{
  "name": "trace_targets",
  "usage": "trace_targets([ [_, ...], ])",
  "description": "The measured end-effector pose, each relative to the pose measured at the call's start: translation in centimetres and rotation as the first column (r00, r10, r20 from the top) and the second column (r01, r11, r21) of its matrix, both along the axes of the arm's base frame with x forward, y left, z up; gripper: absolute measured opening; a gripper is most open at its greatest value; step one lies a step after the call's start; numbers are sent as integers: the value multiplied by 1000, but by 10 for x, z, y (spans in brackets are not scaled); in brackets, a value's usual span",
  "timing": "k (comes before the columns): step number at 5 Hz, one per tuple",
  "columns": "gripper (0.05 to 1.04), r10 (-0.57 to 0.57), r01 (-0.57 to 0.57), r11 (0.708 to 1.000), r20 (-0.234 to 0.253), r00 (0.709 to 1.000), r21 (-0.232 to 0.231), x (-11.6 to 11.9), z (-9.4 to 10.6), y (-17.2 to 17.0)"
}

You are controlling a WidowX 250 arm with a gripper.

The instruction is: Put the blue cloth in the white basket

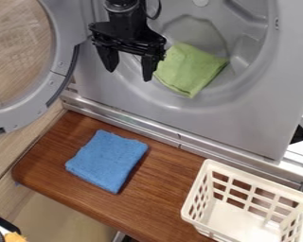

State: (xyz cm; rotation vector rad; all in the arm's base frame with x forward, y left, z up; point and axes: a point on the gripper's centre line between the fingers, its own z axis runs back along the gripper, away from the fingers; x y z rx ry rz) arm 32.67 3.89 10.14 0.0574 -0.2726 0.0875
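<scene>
The gripper (129, 75) is located at the upper centre-left of the frame, with its 2 jaws apart and nothing between them. The blue cloth (106, 160) lies on the worktop (154, 205) at centre-left, below the jaws in the frame and slightly to their left, well apart from them.

The blue cloth is a folded, roughly square pad of nubby textile, set diagonally, with 4 soft corners. The worktop is reddish-brown wood with visible grain and a rounded left corner. The white basket (227, 166), lower right, is rigid, plastic-like and rectangular, with rounded corners, a smooth rim and a lattice of openings in its walls.

A folded green cloth (189, 71) lies in the smooth, grey, round recess at upper centre. The round door (60, 33), upper left, has a grey ring frame.
</scene>
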Motion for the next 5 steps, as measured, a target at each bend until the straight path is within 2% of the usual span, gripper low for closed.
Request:
trace_targets([
  [1,1000,9,-10,1000,-31,999,-7,-2,-11,0],
  [2,1000,75,-77,997,-110,991,-11,-12,-40,1],
  [3,1000,121,-113,992,-142,982,63,-27,-53,6],
  [4,999,129,-114,989,-172,977,96,-31,-74,10],
  [5,1000,143,-128,988,-199,970,88,-24,-110,21],
])
